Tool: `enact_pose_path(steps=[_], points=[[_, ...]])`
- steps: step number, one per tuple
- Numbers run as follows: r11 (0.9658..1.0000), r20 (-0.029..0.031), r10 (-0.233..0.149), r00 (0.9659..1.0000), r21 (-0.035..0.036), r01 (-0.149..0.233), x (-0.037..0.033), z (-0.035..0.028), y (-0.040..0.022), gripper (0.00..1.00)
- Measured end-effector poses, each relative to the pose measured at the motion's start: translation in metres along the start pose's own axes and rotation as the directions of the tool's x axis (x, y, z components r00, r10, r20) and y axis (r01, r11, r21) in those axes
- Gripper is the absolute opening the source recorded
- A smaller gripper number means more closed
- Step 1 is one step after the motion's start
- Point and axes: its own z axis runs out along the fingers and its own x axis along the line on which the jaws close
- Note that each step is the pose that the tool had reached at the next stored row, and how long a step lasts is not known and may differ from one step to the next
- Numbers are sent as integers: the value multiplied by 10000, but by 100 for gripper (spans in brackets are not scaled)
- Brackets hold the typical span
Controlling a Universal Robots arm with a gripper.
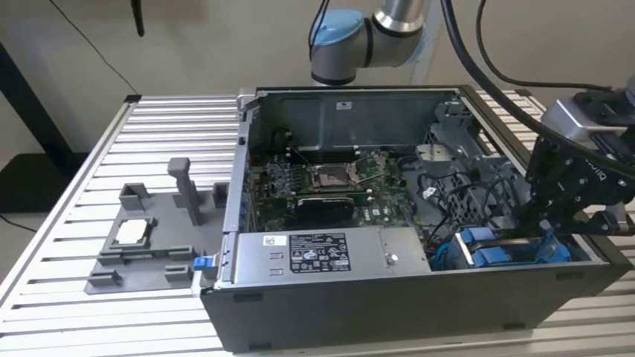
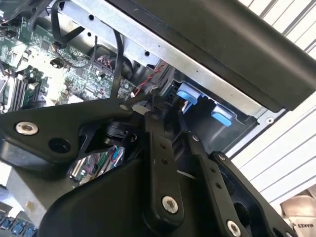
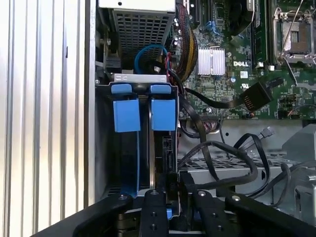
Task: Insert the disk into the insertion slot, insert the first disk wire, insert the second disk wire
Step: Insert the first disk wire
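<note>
Gripper [image 3: 170, 191] hangs over the insertion slot [image 3: 126, 116] — closed narrow, apparently at the connector end of the disk [image 3: 167, 148], which already sits in the slot.

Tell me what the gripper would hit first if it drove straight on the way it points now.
Most likely the dark grey metal drive bay with bright blue plastic rails: the gripper points into it in the first wrist view. Depth is unclear.

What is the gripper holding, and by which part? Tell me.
It cannot be told. The gripper is at the insertion slot with its blue tabs, and its own body hides any grasp.
</note>
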Motion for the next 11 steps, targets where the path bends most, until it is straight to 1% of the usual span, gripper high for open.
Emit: enact_pose_path(steps=[2, 4, 7, 9, 11], points=[[10000, 1, 1, 10000, 0, -1, -7, -62, 11, 27], [10000, 0, 1, 10000, 1, -1, -14, -110, 22, 27], [10000, -1, 0, 10000, 10, 0, -23, -162, 43, 27], [10000, -7, -1, 10000, 18, 1, -38, -201, 58, 27], [10000, -8, -2, 10000, 35, 2, -60, -227, 78, 27]])
